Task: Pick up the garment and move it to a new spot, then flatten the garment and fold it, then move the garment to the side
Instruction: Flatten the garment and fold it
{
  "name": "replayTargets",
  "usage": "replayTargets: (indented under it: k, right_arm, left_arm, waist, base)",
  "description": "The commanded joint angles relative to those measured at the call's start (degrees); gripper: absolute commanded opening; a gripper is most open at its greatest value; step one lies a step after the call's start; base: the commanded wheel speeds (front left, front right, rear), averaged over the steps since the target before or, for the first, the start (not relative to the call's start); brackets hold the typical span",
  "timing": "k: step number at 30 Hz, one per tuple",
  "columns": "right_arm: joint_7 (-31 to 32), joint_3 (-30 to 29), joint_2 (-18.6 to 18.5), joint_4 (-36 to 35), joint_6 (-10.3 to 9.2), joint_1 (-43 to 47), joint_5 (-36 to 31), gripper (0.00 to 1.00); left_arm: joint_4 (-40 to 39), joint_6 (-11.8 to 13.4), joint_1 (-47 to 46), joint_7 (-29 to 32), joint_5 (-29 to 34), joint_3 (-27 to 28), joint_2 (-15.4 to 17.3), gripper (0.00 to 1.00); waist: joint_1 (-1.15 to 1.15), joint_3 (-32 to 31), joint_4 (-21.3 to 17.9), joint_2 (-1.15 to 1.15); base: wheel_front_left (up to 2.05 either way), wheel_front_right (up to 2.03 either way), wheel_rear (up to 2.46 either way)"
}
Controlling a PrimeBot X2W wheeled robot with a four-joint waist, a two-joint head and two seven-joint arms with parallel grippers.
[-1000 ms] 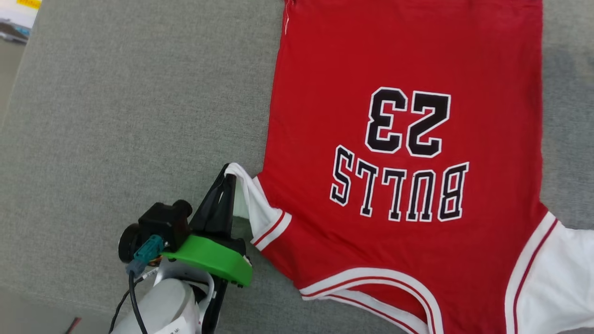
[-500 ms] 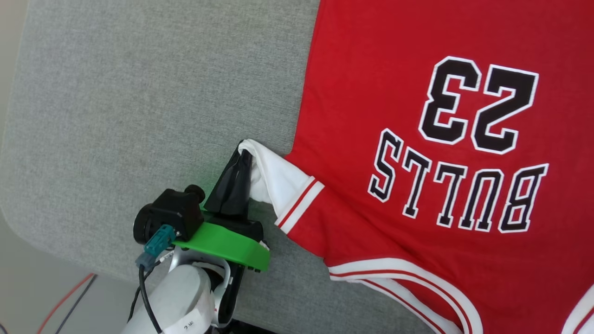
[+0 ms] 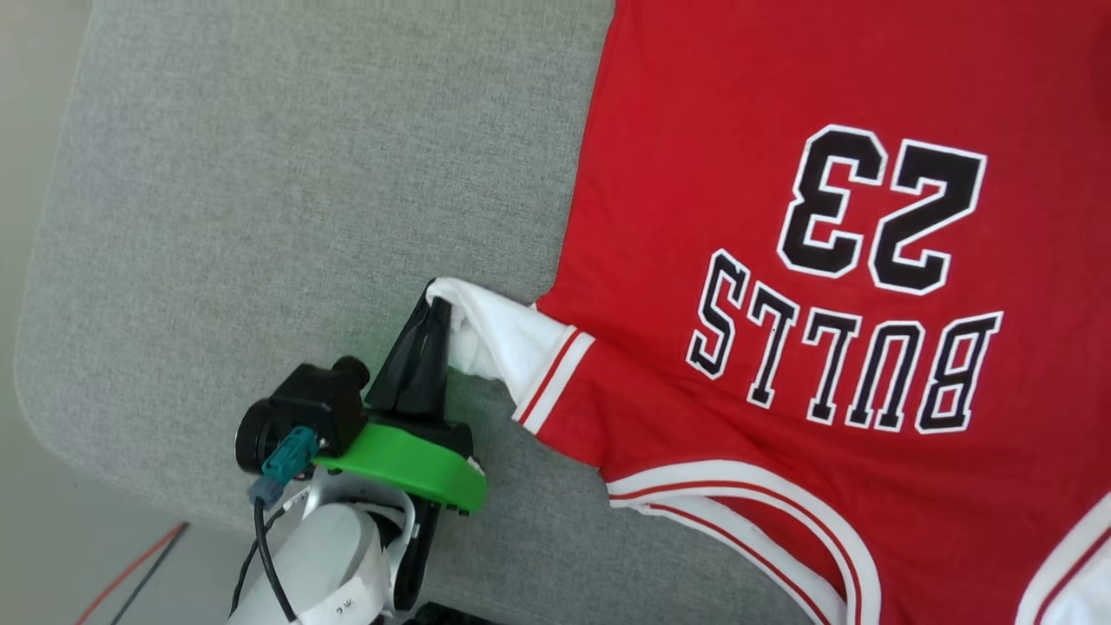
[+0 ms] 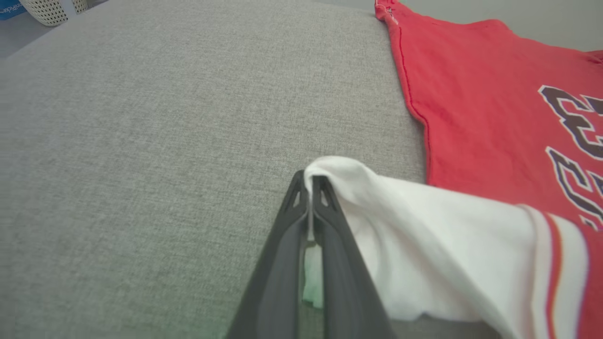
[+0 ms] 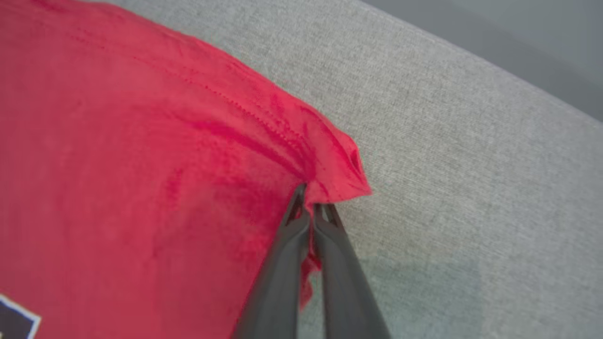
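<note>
The garment [image 3: 738, 174] lies spread on the grey cloth worktop [image 3: 304, 174] with its "BULLS 23" print facing up. My left hand [image 4: 310, 181] is clenched, its two dark fingers pinched tight on the edge of the white sleeve [image 3: 503, 343], which tents up at my fingertips and stretches out from the red body. My right hand [image 5: 311, 205] is likewise clamped together, gripping a puckered red corner of the garment at its hem.
</note>
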Motion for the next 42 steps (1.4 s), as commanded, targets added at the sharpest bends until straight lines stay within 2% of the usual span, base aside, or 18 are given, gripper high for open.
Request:
replayTargets:
  k: [1,6,14,21,24,27,30,35,40,41,42]
  right_arm:
    - [-1.1,0.6,-0.3,0.2,-0.04,1.5,0.9,0.0]
    - [-5.3,3.7,-3.2,-3.0,-0.04,4.3,4.6,0.0]
    - [-11.5,6.8,-11.7,-13.1,-0.04,15.8,11.9,0.0]
    - [-15.8,3.5,-17.4,-19.6,-0.04,33.8,16.7,0.0]
    - [-16.7,1.2,-18.4,-21.0,-0.04,41.7,17.9,0.0]
    - [-17.4,-1.3,-18.2,-22.2,-0.04,49.6,18.7,0.0]
    - [-17.6,-3.8,-16.5,-23.5,-0.04,57.7,19.1,0.0]
    - [-16.8,-7.3,-11.2,-23.5,-0.04,69.0,17.7,0.0]
    - [-17.0,-9.8,-5.5,-21.4,-0.04,72.9,15.3,0.0]
    - [-17.5,-10.8,-4.5,-21.2,-0.04,72.8,14.7,0.18]
    - [-17.8,-11.5,-3.8,-21.3,-0.04,72.6,14.4,0.88]
  left_arm:
    - [0.3,-0.2,1.2,-0.3,0.3,0.5,0.2,0.0]
    - [1.0,-0.1,3.8,-0.3,0.1,1.8,1.3,0.0]
    - [1.7,0.9,8.4,-0.3,-1.0,3.8,3.7,0.0]
    - [1.4,2.0,12.3,-0.3,-2.2,5.8,5.7,0.0]
    - [0.9,2.5,13.6,-0.2,-2.5,6.5,6.3,0.0]
    - [0.4,2.9,14.6,-0.1,-2.7,6.8,6.8,0.0]
    - [0.1,3.2,15.2,0.0,-2.8,6.9,7.1,0.0]
    - [-0.1,3.3,15.4,0.0,-3.0,6.8,7.1,0.0]
    - [0.4,3.1,14.8,0.0,-3.0,6.4,6.9,0.0]
    - [0.5,3.0,14.6,0.0,-3.1,6.3,6.9,0.0]
    - [0.7,3.0,14.5,0.0,-3.1,6.3,6.8,0.0]
  waist:
    - [-0.01,-3.8,-1.9,0.0]
    - [-0.01,-8.9,-4.2,0.0]
    - [-0.01,-15.5,-8.0,0.0]
    - [-0.01,-19.0,-11.4,0.0]
    - [-0.01,-20.0,-12.6,0.0]
    - [-0.01,-20.6,-13.4,0.0]
    - [-0.01,-20.9,-13.9,0.0]
    - [-0.01,-20.7,-14.1,0.0]
    - [-0.01,-20.3,-14.0,0.0]
    - [-0.01,-20.3,-14.0,0.0]
    - [-0.01,-20.4,-14.1,0.0]
  base:
    - [0.0,0.0,0.0]
    - [0.0,0.0,0.0]
    - [0.0,0.0,0.0]
    - [0.0,0.0,0.0]
    - [0.0,0.0,0.0]
    - [0.0,0.0,0.0]
    - [0.0,0.0,0.0]
    - [0.0,0.0,0.0]
    - [0.0,0.0,0.0]
    - [0.0,0.0,0.0]
    - [0.0,0.0,0.0]
